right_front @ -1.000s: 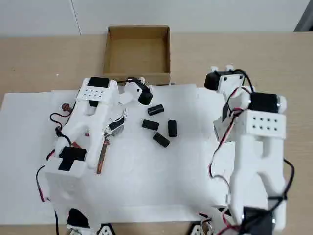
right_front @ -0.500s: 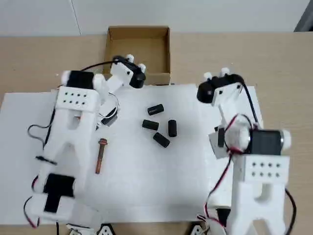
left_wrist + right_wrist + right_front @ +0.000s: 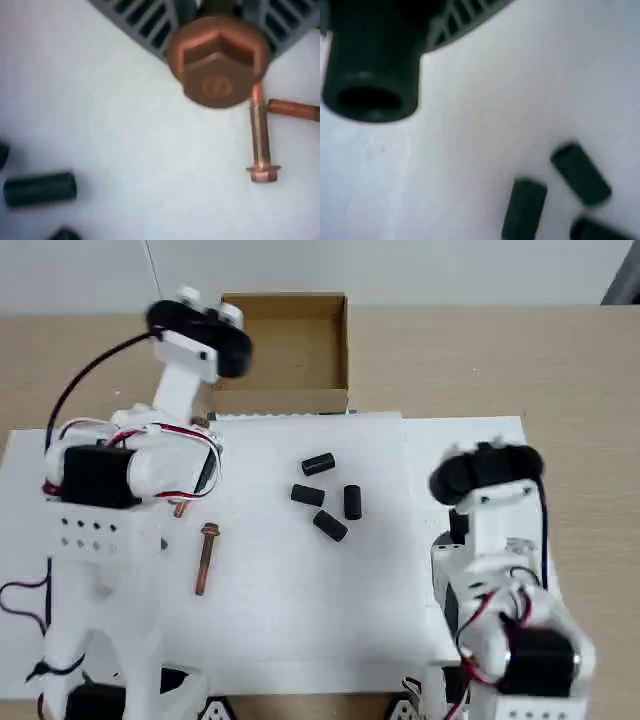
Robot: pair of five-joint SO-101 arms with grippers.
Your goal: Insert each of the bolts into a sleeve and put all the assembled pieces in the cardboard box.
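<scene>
**At both ends of the table, one part in each grip**

On the far left of the high view we see the left arm (image 3: 100, 500) raised over the white sheet (image 3: 300, 630). Its wrist is up beside the left wall of the brown, open-topped cardboard box (image 3: 285, 395). In the wrist view of the left gripper (image 3: 216, 15), grey ribbed jaws pinch a copper-coloured hex-head bolt (image 3: 218, 65), with the head turned toward the camera.

Just right of that arm, a second copper bolt (image 3: 207, 558) lies free on the sheet, its head toward the far side. The left wrist view also shows a third copper bolt (image 3: 295, 109) lying flat, close to the plain end of a bolt on the sheet. We cannot tell whether those two touch.

Further right, the box stands on the pale wooden table (image 3: 580, 370) against the sheet's far edge. On the near side of it, at the middle of the sheet and between the arms, four short black cylindrical sleeves (image 3: 308, 496) lie loose on their sides, close together.

At the right, the right arm (image 3: 510, 640) has its wrist over the sheet's right edge. The right gripper (image 3: 375, 25) has its jaws closed around a fifth black tubular sleeve (image 3: 370, 75), and the sleeve's open bore faces the camera. Three of the loose sleeves lie on the sheet beyond it.
</scene>
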